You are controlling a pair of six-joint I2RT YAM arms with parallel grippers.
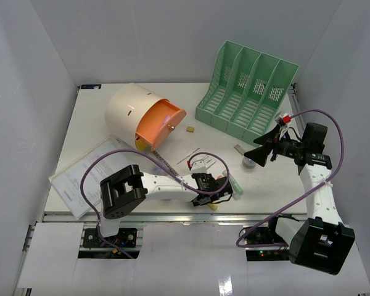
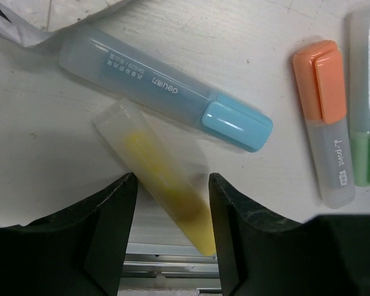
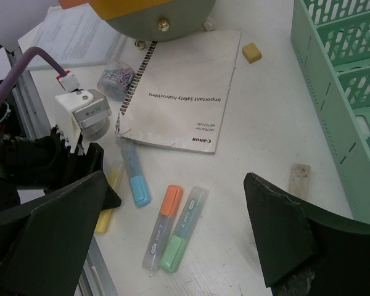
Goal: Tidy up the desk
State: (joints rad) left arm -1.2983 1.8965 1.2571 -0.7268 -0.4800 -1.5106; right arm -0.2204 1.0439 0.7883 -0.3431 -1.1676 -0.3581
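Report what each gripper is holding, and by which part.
Nothing is held. The left gripper is open, its jaws straddling the yellow highlighter, which lies on the desk unclamped. The right gripper is open and empty.

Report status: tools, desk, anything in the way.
Left tool open, straddling yellow highlighter at front edge. Right tool open, empty, over desk. Blue highlighter close beside the yellow one, crowding the grasp.
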